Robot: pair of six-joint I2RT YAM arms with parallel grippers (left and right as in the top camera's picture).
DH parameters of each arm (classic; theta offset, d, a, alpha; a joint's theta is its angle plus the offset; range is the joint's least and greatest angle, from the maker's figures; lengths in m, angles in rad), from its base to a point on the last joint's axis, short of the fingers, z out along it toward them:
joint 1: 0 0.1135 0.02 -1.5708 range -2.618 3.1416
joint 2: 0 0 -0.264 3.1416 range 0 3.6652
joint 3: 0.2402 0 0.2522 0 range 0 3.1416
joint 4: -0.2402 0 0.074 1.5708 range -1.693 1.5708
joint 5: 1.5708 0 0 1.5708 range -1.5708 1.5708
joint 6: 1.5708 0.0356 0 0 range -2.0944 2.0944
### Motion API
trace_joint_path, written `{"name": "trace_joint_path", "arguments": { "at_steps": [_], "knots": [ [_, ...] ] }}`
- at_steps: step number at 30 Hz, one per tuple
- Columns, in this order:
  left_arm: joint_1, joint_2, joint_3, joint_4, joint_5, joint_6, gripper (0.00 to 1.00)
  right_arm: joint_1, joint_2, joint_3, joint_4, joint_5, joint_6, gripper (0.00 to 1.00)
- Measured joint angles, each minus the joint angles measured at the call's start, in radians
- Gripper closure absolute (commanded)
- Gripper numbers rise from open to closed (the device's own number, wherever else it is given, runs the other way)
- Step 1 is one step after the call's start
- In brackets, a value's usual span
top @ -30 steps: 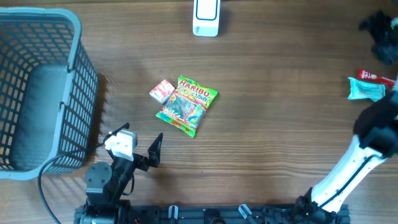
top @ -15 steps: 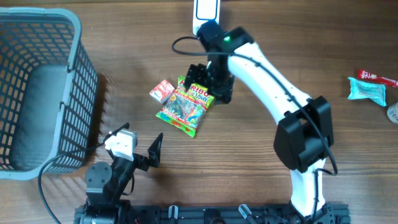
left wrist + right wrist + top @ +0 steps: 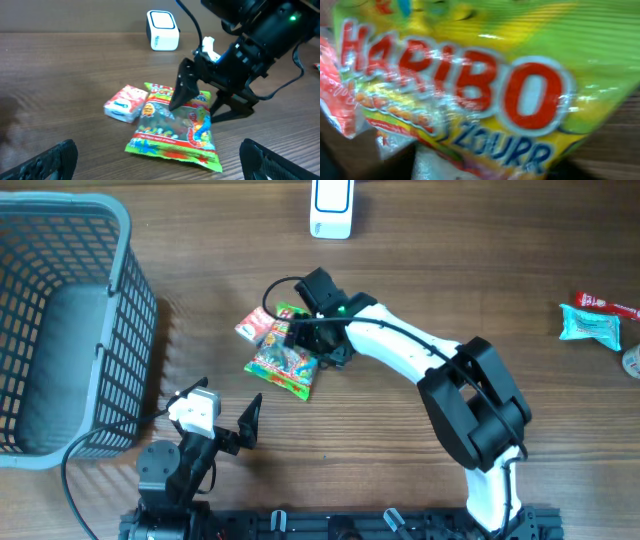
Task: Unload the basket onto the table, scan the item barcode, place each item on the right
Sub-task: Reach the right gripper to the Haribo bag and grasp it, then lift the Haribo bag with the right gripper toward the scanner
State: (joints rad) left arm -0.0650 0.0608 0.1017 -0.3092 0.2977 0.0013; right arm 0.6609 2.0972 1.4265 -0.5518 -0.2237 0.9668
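Right pincer poised over the sweets for pickup.
Near-left of the green-and-yellow foil Haribo sweet bag (image 3: 170, 132), which lies flat on the table, the left gripper (image 3: 222, 416) rests released. The right gripper (image 3: 194, 112) tilts steeply down, fingers spread over the bag's middle and right side, unclamped. It should pinch the bag squarely, sparing the small red-and-white packet (image 3: 125, 102) just left of the bag; its white arm stretches away rightward.
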Motion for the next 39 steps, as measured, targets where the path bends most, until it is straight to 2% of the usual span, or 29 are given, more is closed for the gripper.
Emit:
{"name": "trace_joint_path", "arguments": {
  "at_steps": [1, 5, 8, 11, 12, 13, 14, 16, 17, 18, 19, 20, 22, 24, 25, 28, 31, 34, 35, 39],
  "knots": [
    [0.000, 0.000, 0.000, 0.000, 0.000, 0.000, 0.00, 0.002, -0.003, -0.017, 0.009, -0.004, 0.004, 0.95],
    [0.000, 0.000, 0.000, 0.000, 0.000, 0.000, 0.00, -0.003, -0.017, -0.019, 0.004, -0.058, 0.005, 0.96],
    [0.000, 0.000, 0.000, 0.000, 0.000, 0.000, 0.00, -0.050, -0.029, -0.018, -0.122, -0.225, 0.063, 0.96],
    [0.000, 0.000, 0.000, 0.000, 0.000, 0.000, 0.00, -0.167, -0.151, -0.021, -0.290, -0.492, 0.308, 0.96],
    [0.000, 0.000, 0.000, 0.000, 0.000, 0.000, 0.00, -0.209, -0.212, -0.021, -0.377, -0.576, 0.432, 0.95],
    [0.000, 0.000, 0.000, 0.000, 0.000, 0.000, 0.00, -0.230, -0.241, -0.021, -0.391, -0.639, 0.503, 0.88],
    [0.000, 0.000, 0.000, 0.000, 0.000, 0.000, 0.00, -0.252, -0.261, -0.021, -0.394, -0.719, 0.565, 0.96],
    [0.000, 0.000, 0.000, 0.000, 0.000, 0.000, 0.00, -0.265, -0.261, -0.021, -0.395, -0.783, 0.620, 0.96],
    [0.000, 0.000, 0.000, 0.000, 0.000, 0.000, 0.00, -0.266, -0.261, -0.021, -0.395, -0.785, 0.632, 0.94],
    [0.000, 0.000, 0.000, 0.000, 0.000, 0.000, 0.00, -0.265, -0.261, -0.021, -0.395, -0.765, 0.615, 0.75],
    [0.000, 0.000, 0.000, 0.000, 0.000, 0.000, 0.00, -0.263, -0.261, -0.021, -0.381, -0.720, 0.533, 0.25],
    [0.000, 0.000, 0.000, 0.000, 0.000, 0.000, 0.00, -0.261, -0.261, -0.022, -0.332, -0.661, 0.389, 0.00],
    [0.000, 0.000, 0.000, 0.000, 0.000, 0.000, 0.00, -0.251, -0.261, -0.022, -0.350, -0.582, 0.038, 0.00],
    [0.000, 0.000, 0.000, 0.000, 0.000, 0.000, 0.00, -0.246, -0.261, -0.019, -0.466, -0.521, -0.251, 0.00],
    [0.000, 0.000, 0.000, 0.000, 0.000, 0.000, 0.00, -0.246, -0.261, -0.019, -0.540, -0.423, -0.371, 0.00],
    [0.000, 0.000, 0.000, 0.000, 0.000, 0.000, 0.00, -0.241, -0.261, -0.020, -0.652, -0.011, -0.527, 0.00],
    [0.000, 0.000, 0.000, 0.000, 0.000, 0.000, 0.00, -0.185, -0.261, -0.020, -0.610, 0.269, -0.662, 0.00],
    [0.000, 0.000, 0.000, 0.000, 0.000, 0.000, 0.00, -0.096, -0.261, -0.021, -0.478, 0.423, -0.895, 0.00],
    [0.000, 0.000, 0.000, 0.000, 0.000, 0.000, 0.00, -0.068, -0.261, -0.021, -0.479, 0.446, -0.961, 0.01],
    [0.000, 0.000, 0.000, 0.000, 0.000, 0.000, 0.00, 0.028, -0.261, -0.037, -0.546, 0.478, -1.062, 0.01]
  ]
}}
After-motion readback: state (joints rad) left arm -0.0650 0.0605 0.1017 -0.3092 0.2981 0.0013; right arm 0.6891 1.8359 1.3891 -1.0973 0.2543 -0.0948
